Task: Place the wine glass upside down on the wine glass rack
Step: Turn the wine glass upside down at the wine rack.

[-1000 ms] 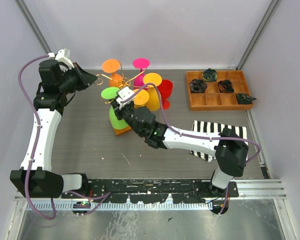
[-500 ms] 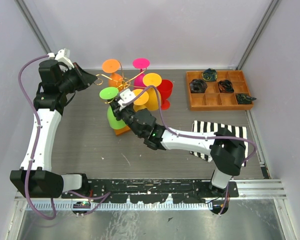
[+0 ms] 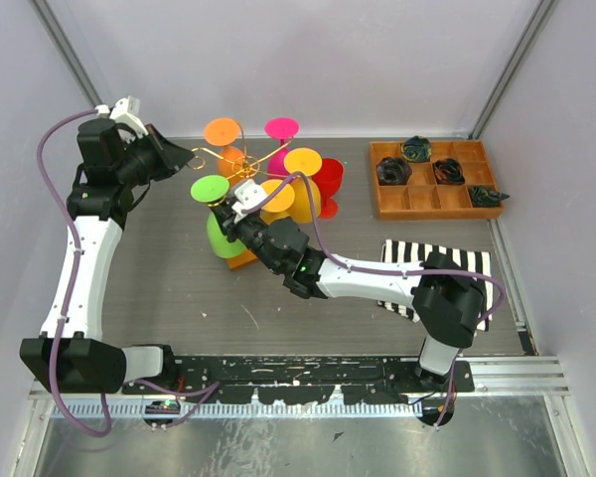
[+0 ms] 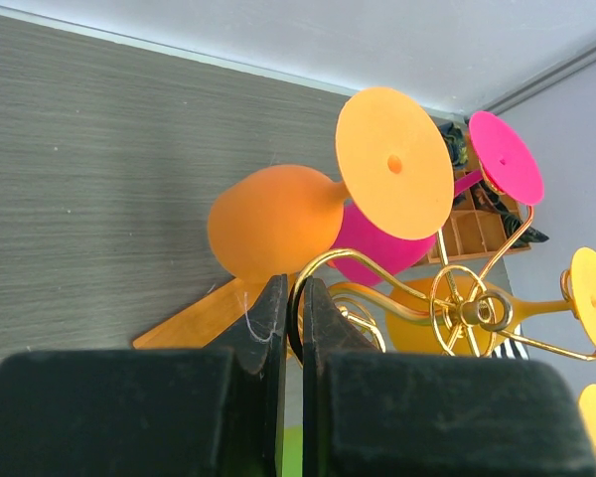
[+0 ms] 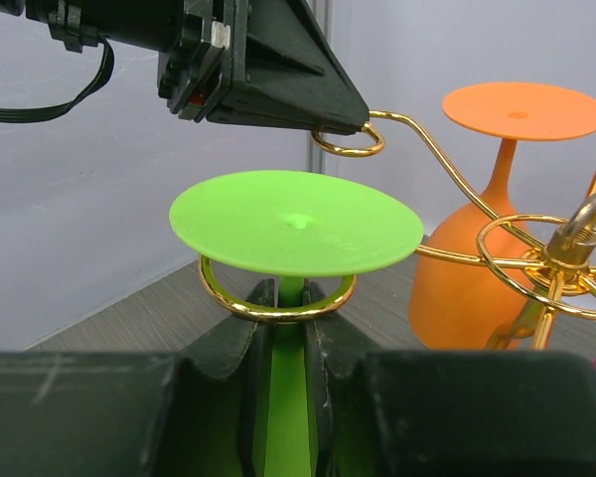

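Observation:
The green wine glass (image 3: 210,187) hangs upside down, its flat foot (image 5: 296,221) on top. My right gripper (image 3: 236,214) is shut on its stem (image 5: 290,298), just below the foot. A gold ring of the wine glass rack (image 5: 278,308) circles the stem under the foot. The rack's gold hub (image 3: 246,171) stands over the orange-brown base (image 3: 243,258). From the left, my left gripper (image 3: 192,159) is shut on the curled end of another scroll arm (image 4: 308,273).
Several other glasses hang upside down on the rack: orange (image 3: 222,131), pink (image 3: 281,126) and yellow. A red (image 3: 328,179) one stands upright on the table. A compartmented wooden tray (image 3: 432,212) holding dark items sits at the back right. A striped cloth (image 3: 447,260) lies under my right arm.
My right gripper has carried the green glass slightly to the left along the rack. The left arm has not moved.

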